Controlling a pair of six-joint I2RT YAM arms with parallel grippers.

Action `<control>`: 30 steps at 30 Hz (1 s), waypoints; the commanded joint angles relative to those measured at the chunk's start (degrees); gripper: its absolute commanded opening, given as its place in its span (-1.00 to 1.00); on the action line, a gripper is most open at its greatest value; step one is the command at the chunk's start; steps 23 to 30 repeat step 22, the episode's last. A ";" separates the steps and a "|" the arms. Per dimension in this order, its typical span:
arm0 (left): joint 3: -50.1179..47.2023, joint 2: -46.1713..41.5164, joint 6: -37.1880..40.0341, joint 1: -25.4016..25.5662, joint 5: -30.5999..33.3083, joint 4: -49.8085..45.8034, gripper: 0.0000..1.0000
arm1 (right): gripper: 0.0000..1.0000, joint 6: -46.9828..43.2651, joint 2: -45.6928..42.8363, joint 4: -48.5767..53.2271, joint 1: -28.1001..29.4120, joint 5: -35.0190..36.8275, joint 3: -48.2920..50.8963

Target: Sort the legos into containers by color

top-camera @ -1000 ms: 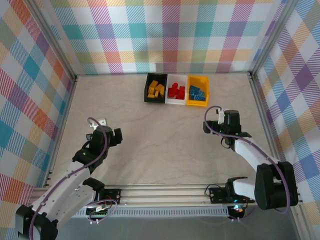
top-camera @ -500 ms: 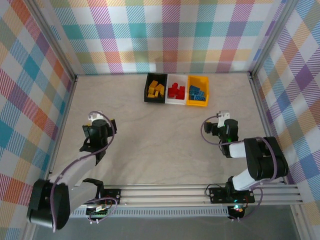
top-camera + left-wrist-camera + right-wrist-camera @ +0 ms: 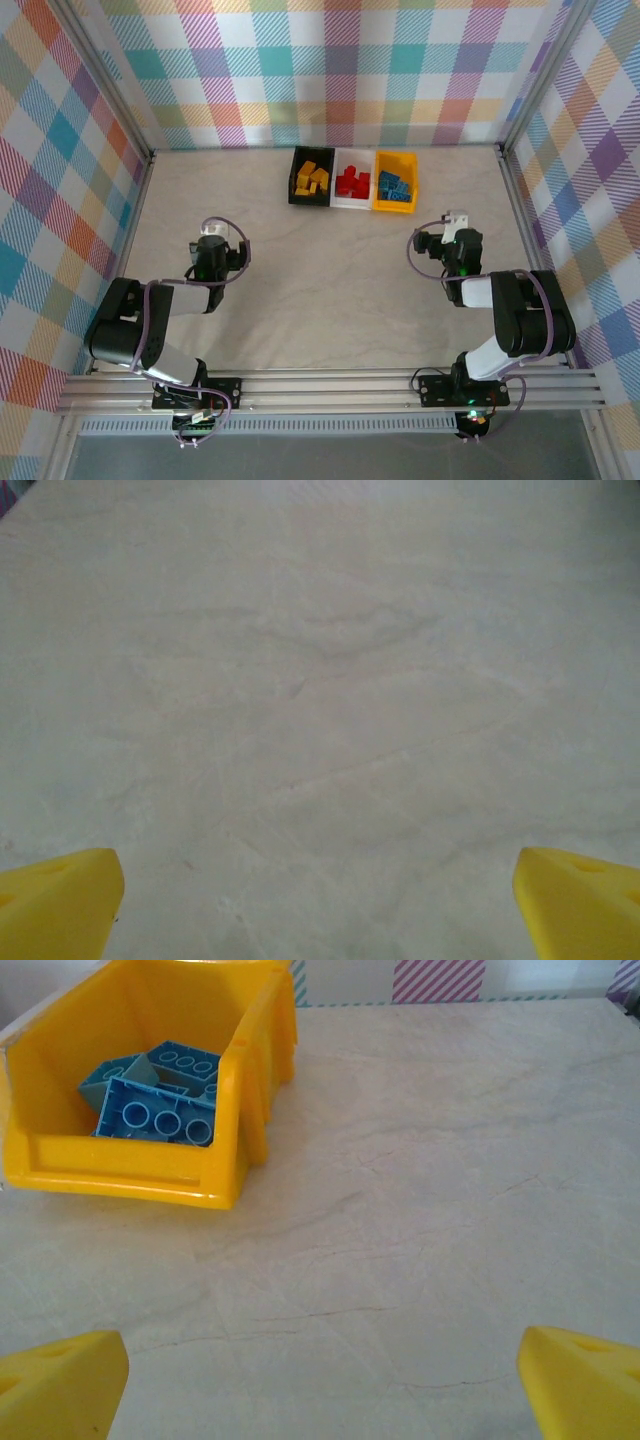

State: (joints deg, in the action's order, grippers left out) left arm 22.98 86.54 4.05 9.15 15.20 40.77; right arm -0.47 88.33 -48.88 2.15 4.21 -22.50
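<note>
At the back of the table three containers stand joined in a row. The black bin (image 3: pixel 296 190) holds yellow-orange legos (image 3: pixel 314 178), the white bin (image 3: pixel 352 203) holds red legos (image 3: pixel 350 182), and the yellow bin (image 3: pixel 394 207) holds blue legos (image 3: pixel 393 186). In the right wrist view the yellow bin (image 3: pixel 130 1175) with its blue legos (image 3: pixel 155 1115) sits ahead to the left. My right gripper (image 3: pixel 322 1390) is open over bare table, well short of that bin. My left gripper (image 3: pixel 320 910) is open too, with nothing between its yellow fingertips (image 3: pixel 60 900).
The left arm (image 3: pixel 160 300) is folded low at the left, its gripper (image 3: pixel 212 245) over the table's left middle. The right arm (image 3: pixel 510 310) is folded at the right, its gripper (image 3: pixel 455 240) near the yellow bin's front. Checked walls surround the table.
Both grippers have moved a little toward the back of the table. The left gripper has come down lower over the middle left. The right gripper's jaws have widened a little.
</note>
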 commanded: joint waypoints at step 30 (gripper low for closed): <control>0.78 2.94 -3.18 -4.23 -4.83 6.07 1.00 | 0.99 1.07 -0.43 0.64 -1.01 -2.69 -0.76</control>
